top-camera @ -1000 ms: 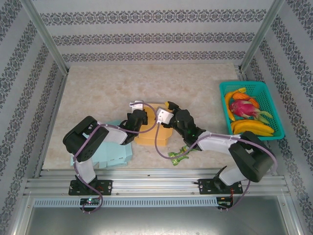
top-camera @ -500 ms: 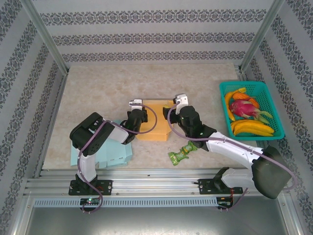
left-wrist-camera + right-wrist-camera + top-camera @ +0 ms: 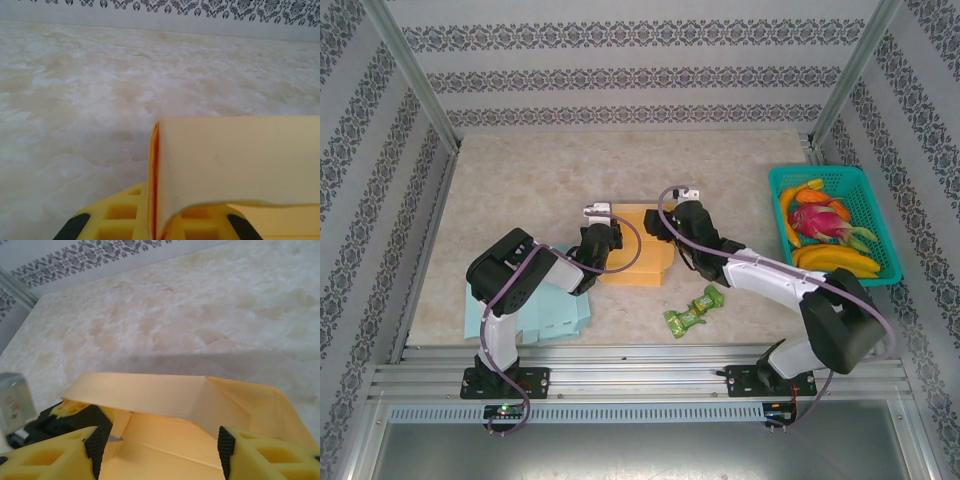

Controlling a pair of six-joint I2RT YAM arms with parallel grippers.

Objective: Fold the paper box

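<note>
Left gripper is clamped shut on the left wall of the paper box. In the left wrist view the orange sheet edge runs straight down between its yellow fingers, with the rest of the box off to its right. That pinch hasn't shifted over the last second. The change is on the right: a second ago the right arm already had its tool at the box's right edge, then it turned its wrist, and now the right gripper sits at the box's far-right edge with the arm stretched long. Its jaws stand well apart, holding nothing. In the right wrist view the raised panel is just ahead of and between the fingers, not touching either as far as I can tell. Judgement: it's repositioned to take or push that panel while the left anchors, so the fold is partway, not closed. The wrapper lies on the near side of the right gripper, and the basket is well off to its right.
</note>
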